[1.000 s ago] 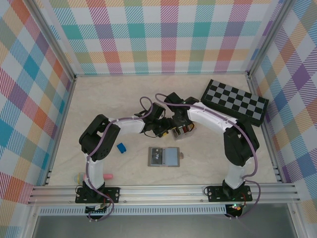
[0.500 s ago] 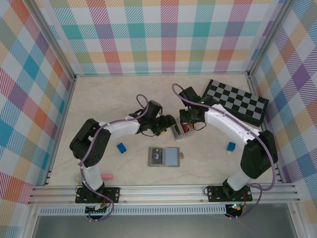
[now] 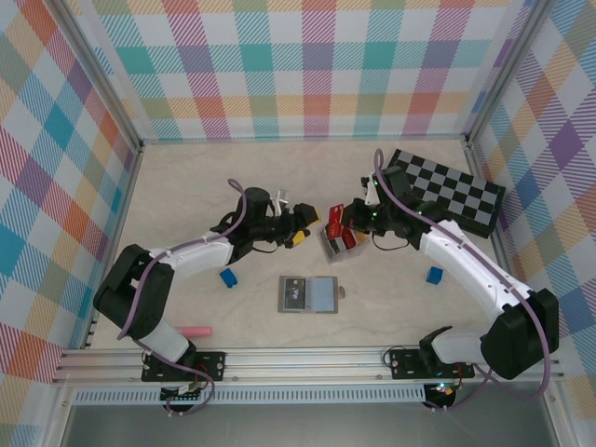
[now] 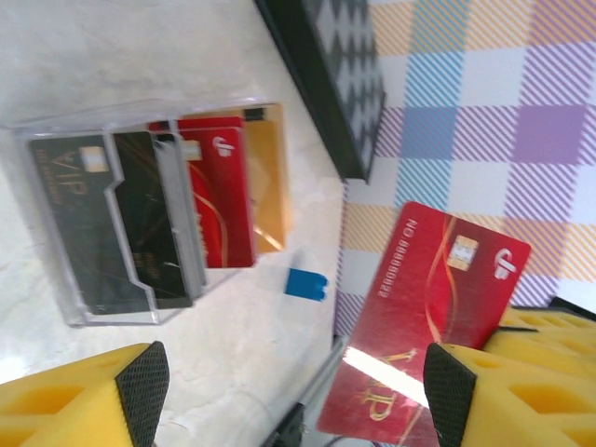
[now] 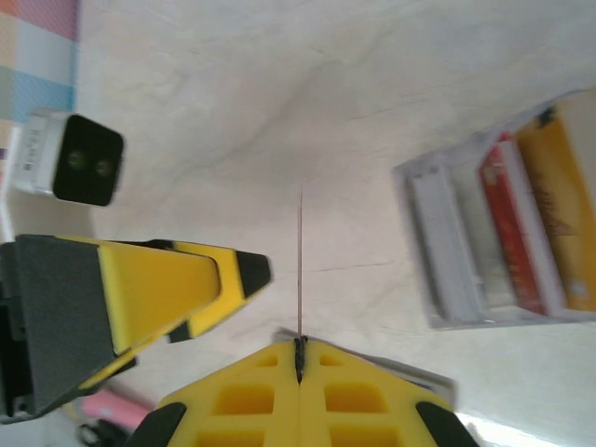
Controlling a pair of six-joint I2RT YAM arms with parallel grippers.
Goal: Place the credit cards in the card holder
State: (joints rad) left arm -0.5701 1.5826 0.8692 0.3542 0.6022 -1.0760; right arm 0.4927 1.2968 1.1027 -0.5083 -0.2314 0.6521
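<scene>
As right claw (image 5: 300,343) pinches, red card (image 4: 433,317) slants diagonally

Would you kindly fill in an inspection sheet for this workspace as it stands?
Surface: pale marbled tabletop, no spills seen.
Job's things: grey card holder lies flat at front centre, apparently open; black, red and yellow credit cards stand in clear tray; red card held aloft.
Clutter: blue block left, second blue block right, pink object front left, chequered board back right.
Grippers: left gripper open; right gripper shut on red card.
Cables: purple cables along both arms, no snag seen.
Surroundings: plaid walls, metal frame.
</scene>
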